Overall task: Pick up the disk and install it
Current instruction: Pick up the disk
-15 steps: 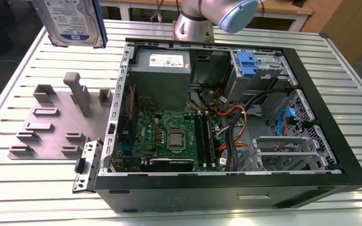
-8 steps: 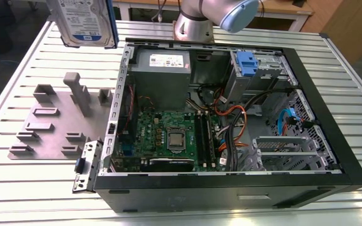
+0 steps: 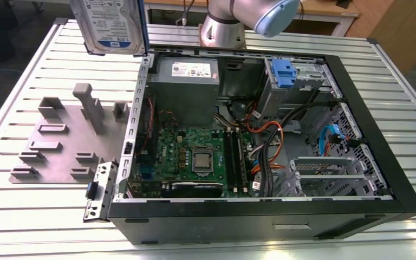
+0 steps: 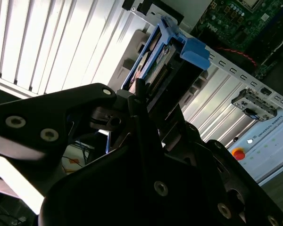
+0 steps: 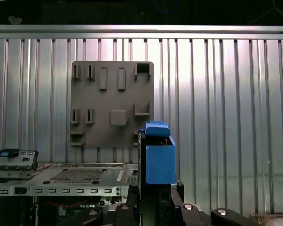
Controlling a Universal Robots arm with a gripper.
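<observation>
The hand (image 4: 142, 101) is closed on the disk (image 3: 112, 24), its black fingers clamping one end, as both wrist views show. In the exterior view the disk hangs upright at the upper left of the frame, above the slatted counter (image 3: 20, 216) and near a corner of the open computer case (image 3: 403, 179). A grey fixture plate (image 3: 63, 146) lies on the counter beside the case.

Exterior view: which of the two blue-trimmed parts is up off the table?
The disk, upright in the air at the exterior view's upper left, white-and-blue label showing; the drive cage with its blue latch sits inside the open computer case.
</observation>
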